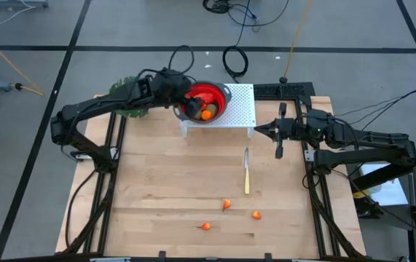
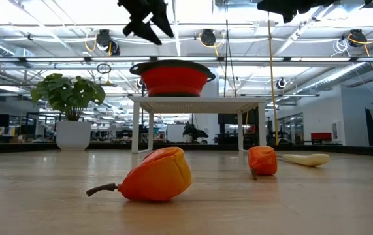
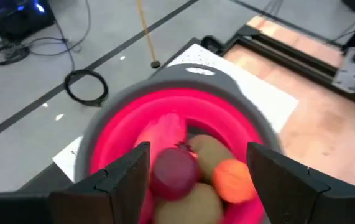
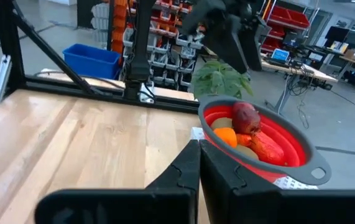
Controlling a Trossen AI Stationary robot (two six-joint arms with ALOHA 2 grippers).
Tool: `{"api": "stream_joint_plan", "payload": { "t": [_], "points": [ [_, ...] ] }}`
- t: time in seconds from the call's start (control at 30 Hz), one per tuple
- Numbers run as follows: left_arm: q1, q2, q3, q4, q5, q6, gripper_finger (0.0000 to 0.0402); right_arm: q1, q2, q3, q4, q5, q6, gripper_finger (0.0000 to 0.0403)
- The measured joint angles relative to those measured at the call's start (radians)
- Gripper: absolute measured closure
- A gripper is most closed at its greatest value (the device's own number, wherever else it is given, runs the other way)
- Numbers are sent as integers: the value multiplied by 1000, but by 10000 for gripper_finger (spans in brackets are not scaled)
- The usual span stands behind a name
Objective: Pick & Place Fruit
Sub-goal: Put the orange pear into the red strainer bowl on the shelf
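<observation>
Three small orange fruits [image 1: 226,204] are left on the near boards, and from the left I've got my left gripper [image 1: 181,97] hovering spread over the red bowl [image 1: 221,108], nothing pinched, a dark-red fruit [image 3: 173,173] lying just under it on the pile. That pile looks heaped, so a careless drop could roll off the white stand [image 1: 241,102]. Moving right, the knife [image 1: 247,173] lies between stand and strays, easy to clip. Right gripper [image 1: 259,130] waits pressed together beside the stand; plenty of open board in front.
</observation>
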Motion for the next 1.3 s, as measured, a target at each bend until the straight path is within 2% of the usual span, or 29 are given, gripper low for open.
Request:
{"api": "stream_joint_plan", "payload": {
  "t": [0.17, 0.3, 0.67, 0.83, 0.97, 1.03, 1.2, 1.3],
  "points": [
    [-69, -24, 0, -5, -22, -13, 137, 0, 0, 0, -14, 0, -24, 402],
    [-119, -23, 0, -6, -54, -24, 162, 0, 0, 0, -13, -2, -24, 402],
    [-222, -23, 0, 18, -77, -87, 296, 0, -1, 0, -60, -5, -25, 402],
    [-260, -23, 0, 48, -78, -101, 351, 0, -29, 0, -84, -82, -25, 402],
    [-293, -23, 0, 79, -79, -122, 389, 0, -63, 0, -122, -86, -23, 402],
    [-313, -23, 0, 92, -81, -126, 398, 0, -80, -6, -142, -85, -19, 403],
    [-384, -23, 0, 94, -183, -136, 383, 0, -147, -79, -122, -86, 23, 403],
    [-422, -23, 0, 94, -204, -136, 385, 0, -194, -121, -123, -86, 44, 403]
  ]
}}
